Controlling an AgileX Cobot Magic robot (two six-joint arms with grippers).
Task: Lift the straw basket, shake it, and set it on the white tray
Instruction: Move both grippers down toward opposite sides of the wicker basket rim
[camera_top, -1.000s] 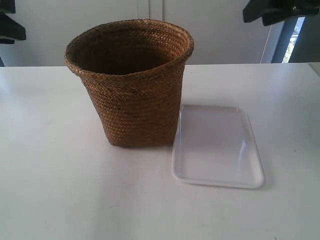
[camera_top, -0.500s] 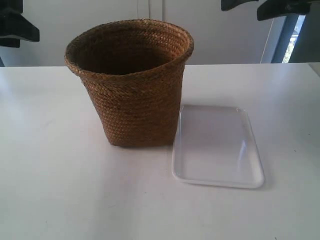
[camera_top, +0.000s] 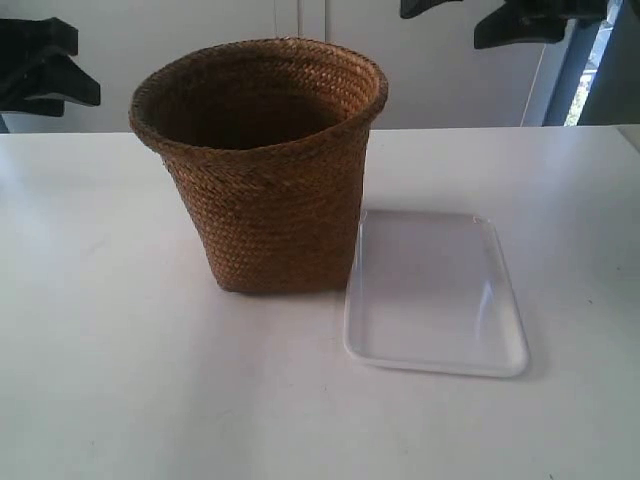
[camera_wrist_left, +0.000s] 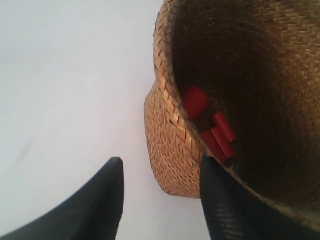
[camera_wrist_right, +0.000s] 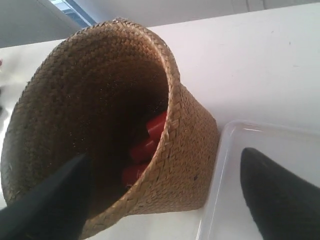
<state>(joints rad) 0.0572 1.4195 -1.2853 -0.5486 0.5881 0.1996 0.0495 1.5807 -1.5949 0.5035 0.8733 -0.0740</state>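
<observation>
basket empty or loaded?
Loaded: the straw basket holds several red pieces at its bottom, visible in both wrist views.

The exterior view looks slightly down across the counter (camera_top: 120, 390); both wrist views peer closely into the straw basket (camera_top: 265, 190) from opposite sides.

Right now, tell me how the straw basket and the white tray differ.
The straw basket is brown woven straw; the white tray is glossy and smooth. The basket stands tall with a round rim; the tray is shallow and rectangular. The basket holds red pieces; the tray holds nothing. Both sit side by side on the white table.
</observation>
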